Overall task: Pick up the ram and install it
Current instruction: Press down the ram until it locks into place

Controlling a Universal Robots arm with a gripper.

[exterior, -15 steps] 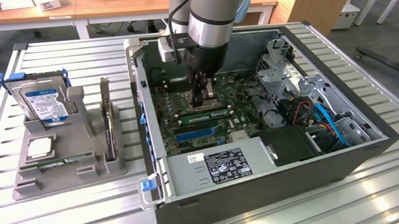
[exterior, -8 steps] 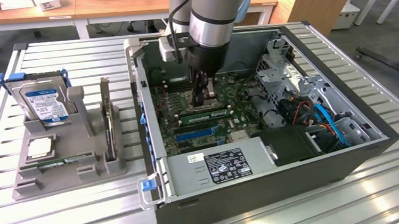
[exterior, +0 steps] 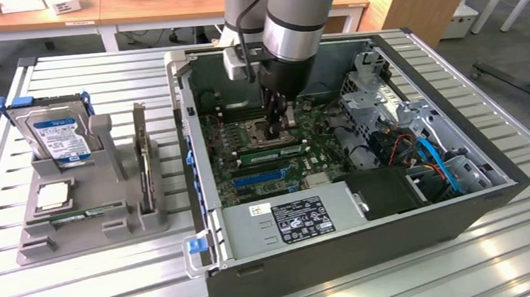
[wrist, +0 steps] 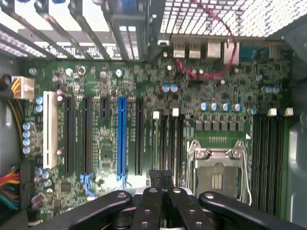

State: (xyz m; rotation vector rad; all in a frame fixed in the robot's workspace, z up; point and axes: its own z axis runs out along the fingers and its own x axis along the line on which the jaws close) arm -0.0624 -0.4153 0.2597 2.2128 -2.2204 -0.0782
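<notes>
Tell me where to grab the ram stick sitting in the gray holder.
Pinch the ram mid-length across its thin faces, coming straight down from above. It lies long and narrow in the gray holder, with raised blocks flanking it, so only its upper edge looks free.

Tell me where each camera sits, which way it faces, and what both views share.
Exterior view: off the arm, raised, looking down across the table at the open computer case; the arm reaches into it.
Wrist view: on the wrist inside the case, facing the motherboard; the shut gripper shows.
Shared: motherboard, blue slot, processor socket.
</notes>
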